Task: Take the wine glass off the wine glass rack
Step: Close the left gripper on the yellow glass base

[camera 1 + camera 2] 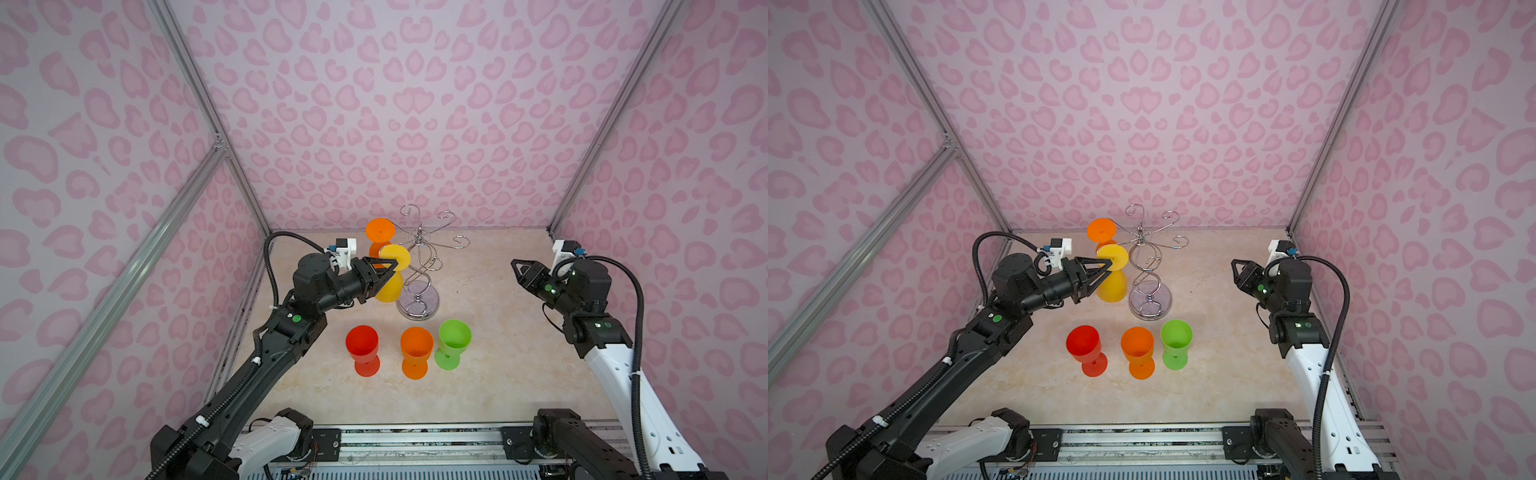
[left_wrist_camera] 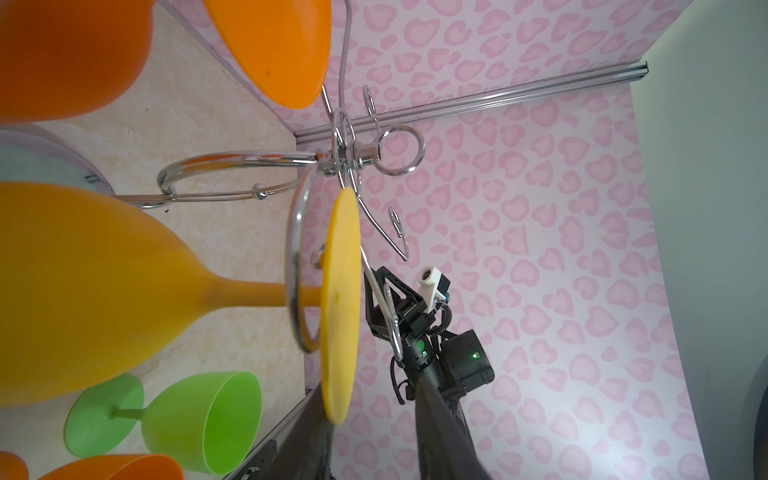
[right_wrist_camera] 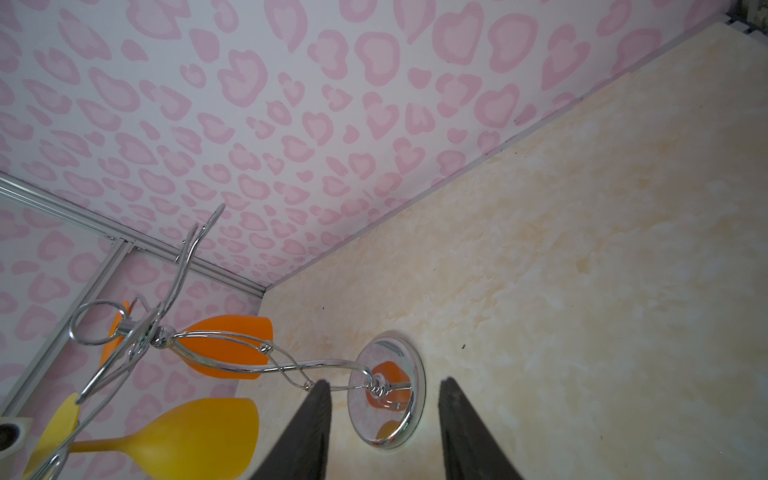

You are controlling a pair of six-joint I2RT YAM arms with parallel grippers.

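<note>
The chrome wine glass rack (image 1: pixel 417 305) (image 1: pixel 1150 301) stands at the back middle of the table. Two glasses hang upside down from its hooks: a yellow wine glass (image 1: pixel 390 289) (image 1: pixel 1113 286) (image 2: pixel 104 291) (image 3: pixel 187 436) and, behind it, an orange wine glass (image 1: pixel 380 230) (image 1: pixel 1101 230). My left gripper (image 1: pixel 388 270) (image 1: pixel 1106 270) (image 2: pixel 368 384) reaches in from the left. Its jaws stand apart, one above and one below the yellow glass's round foot; the foot's rim lies against one finger, with a gap to the other. My right gripper (image 1: pixel 515 272) (image 1: pixel 1234 270) (image 3: pixel 384 381) hovers open and empty, well right of the rack.
Three glasses stand upright in a row in front of the rack: red (image 1: pixel 363 343), orange (image 1: pixel 416 347) and green (image 1: pixel 454 336). Pink patterned walls close in the left, back and right sides. A metal rail (image 1: pixel 415 440) runs along the front edge.
</note>
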